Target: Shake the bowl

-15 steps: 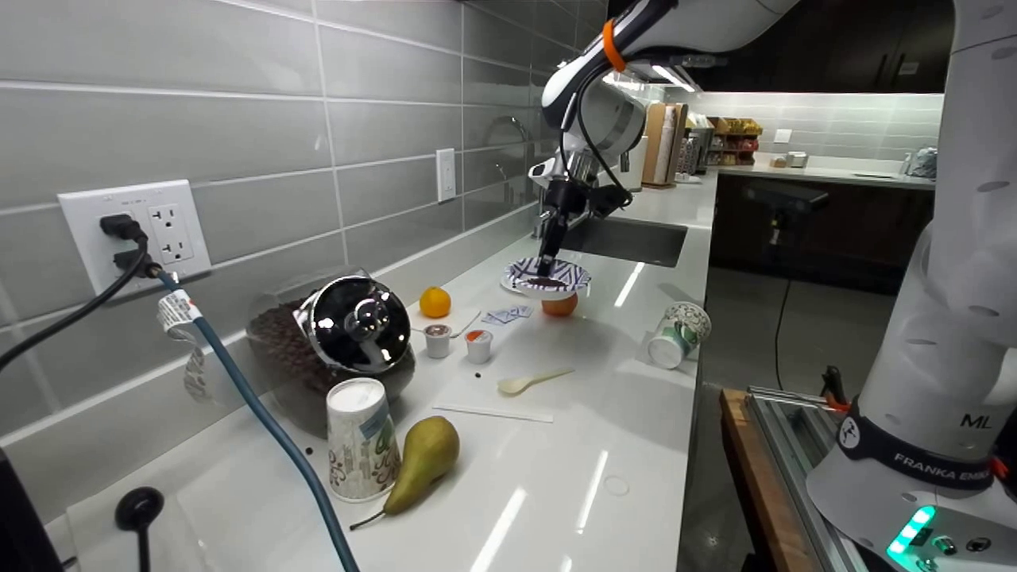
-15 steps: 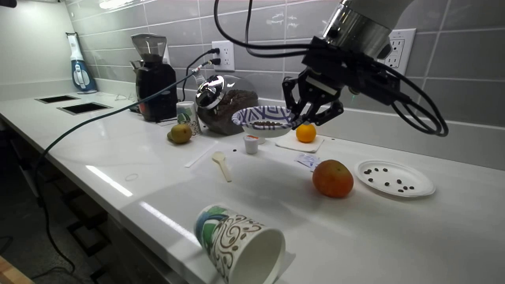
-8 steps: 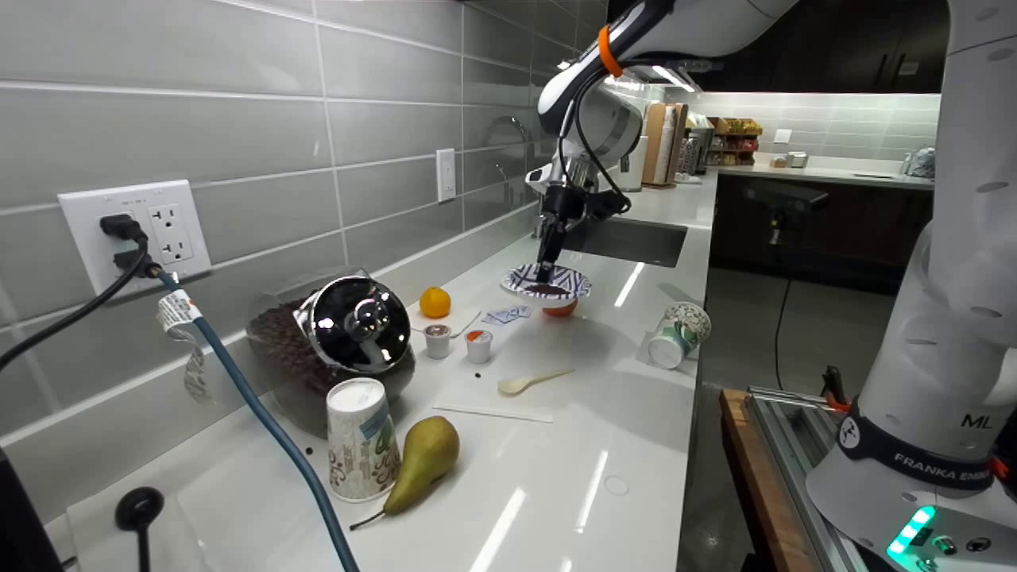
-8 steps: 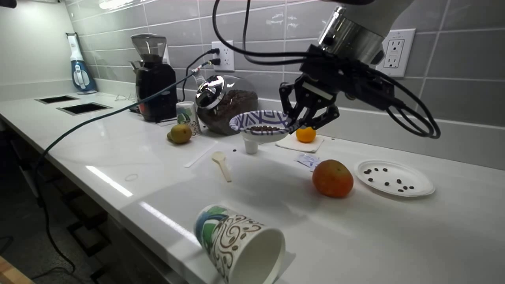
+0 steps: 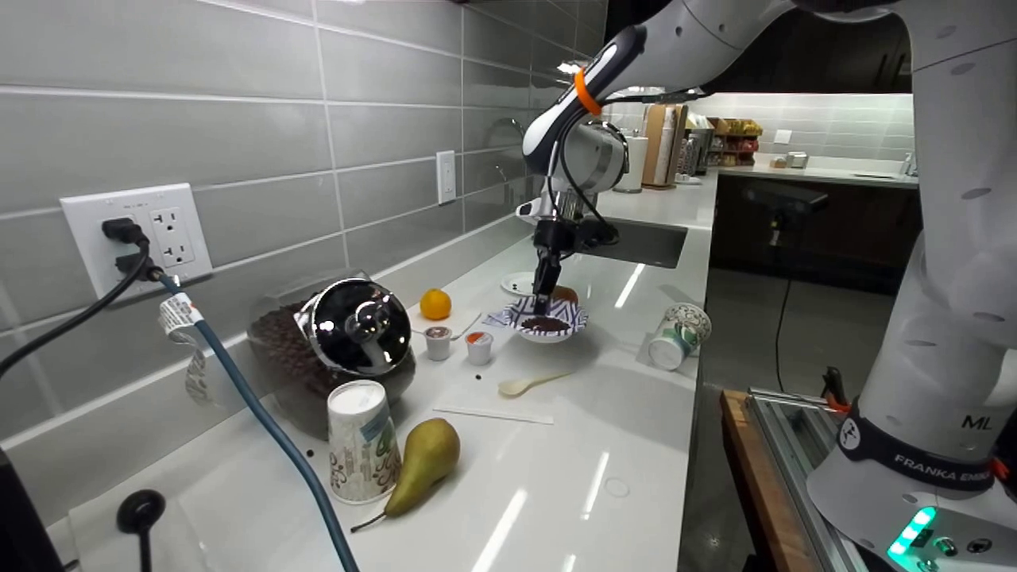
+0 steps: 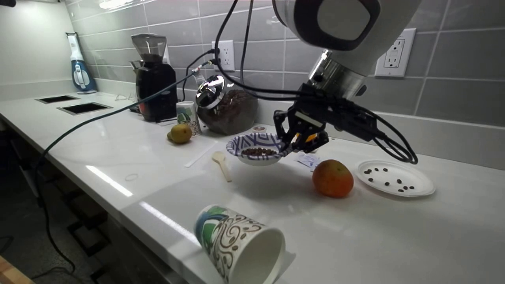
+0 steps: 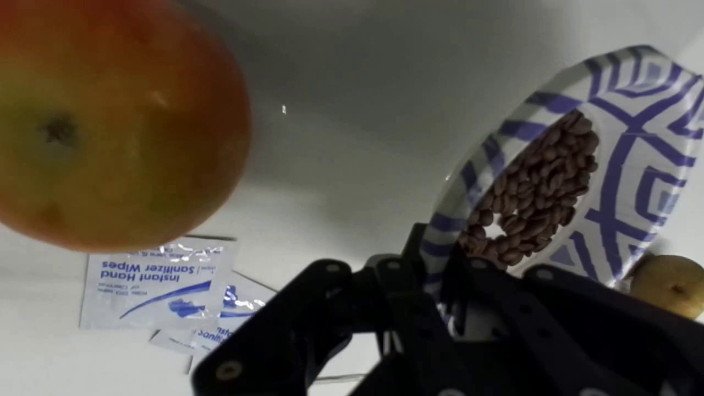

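The bowl (image 6: 252, 139) is white with a blue-purple pattern and holds brown coffee beans (image 6: 258, 152). It also shows in an exterior view (image 5: 569, 310) and in the wrist view (image 7: 627, 143), where beans (image 7: 542, 181) cover its bottom. My gripper (image 6: 286, 146) is shut on the bowl's near rim, with one finger inside and one outside, as the wrist view shows (image 7: 437, 247). It also shows in an exterior view (image 5: 542, 303). The bowl hangs a little above the counter, roughly level, its shadow below it. The fingertip inside is partly hidden.
A red-orange fruit (image 6: 332, 178) stands close beside the gripper, near wipe packets (image 6: 307, 159). A white plate (image 6: 419, 176) holds scattered beans. A wooden spoon (image 5: 520, 387), small creamer cups (image 5: 478, 348) and an orange (image 5: 435, 303) lie nearby. A paper cup (image 6: 236, 240) lies at the front edge.
My gripper has carried the bowl downward, closer to the counter. The beans are still in the bowl. Objects on the counter have not moved.
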You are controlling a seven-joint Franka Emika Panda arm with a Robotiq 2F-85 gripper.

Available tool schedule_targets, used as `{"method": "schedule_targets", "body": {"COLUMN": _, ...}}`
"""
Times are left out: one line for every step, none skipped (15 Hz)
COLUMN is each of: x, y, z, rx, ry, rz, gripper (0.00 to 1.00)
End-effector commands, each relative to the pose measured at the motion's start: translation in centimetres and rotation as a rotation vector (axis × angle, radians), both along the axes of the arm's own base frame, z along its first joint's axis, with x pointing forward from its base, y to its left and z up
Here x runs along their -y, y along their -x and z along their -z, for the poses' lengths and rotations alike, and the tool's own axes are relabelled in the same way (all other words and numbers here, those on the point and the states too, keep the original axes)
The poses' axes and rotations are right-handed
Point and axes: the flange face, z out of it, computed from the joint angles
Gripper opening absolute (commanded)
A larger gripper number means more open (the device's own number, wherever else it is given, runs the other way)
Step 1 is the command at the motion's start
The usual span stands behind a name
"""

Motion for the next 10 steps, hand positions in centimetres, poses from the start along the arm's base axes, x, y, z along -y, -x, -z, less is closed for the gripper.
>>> {"method": "schedule_targets", "body": {"x": 0.0, "y": -0.7, "z": 2.0, "rx": -0.009, "ry": 0.031, "rz": -0.021, "gripper": 0.01}}
{"method": "schedule_targets", "body": {"x": 0.0, "y": -0.8, "z": 2.3, "rx": -0.009, "ry": 0.048, "rz": -0.03, "gripper": 0.01}}
{"method": "schedule_targets", "body": {"x": -0.1, "y": -0.9, "z": 2.5, "rx": -0.016, "ry": 0.054, "rz": -0.034, "gripper": 0.31}}
{"method": "schedule_targets", "body": {"x": 0.0, "y": -0.6, "z": 1.8, "rx": -0.006, "ry": 0.064, "rz": -0.039, "gripper": 0.33}}
{"method": "schedule_targets", "body": {"x": 0.1, "y": 0.1, "z": 0.4, "rx": 0.011, "ry": 0.077, "rz": -0.056, "gripper": 0.38}}
{"method": "schedule_targets", "body": {"x": 0.3, "y": 0.6, "z": -0.8, "rx": 0.021, "ry": 0.091, "rz": -0.073, "gripper": 0.46}}
{"method": "schedule_targets", "body": {"x": 0.3, "y": 1.5, "z": -2.2, "rx": 0.026, "ry": 0.106, "rz": -0.094, "gripper": 0.52}}
{"method": "schedule_targets", "body": {"x": 0.4, "y": 2.1, "z": -3.7, "rx": 0.032, "ry": 0.137, "rz": -0.108, "gripper": 0.58}}
{"method": "schedule_targets", "body": {"x": 0.4, "y": 2.7, "z": -5.2, "rx": 0.043, "ry": 0.17, "rz": -0.106, "gripper": 0.67}}
{"method": "schedule_targets", "body": {"x": 0.2, "y": 3.3, "z": -6.9, "rx": 0.052, "ry": 0.213, "rz": -0.106, "gripper": 0.73}}
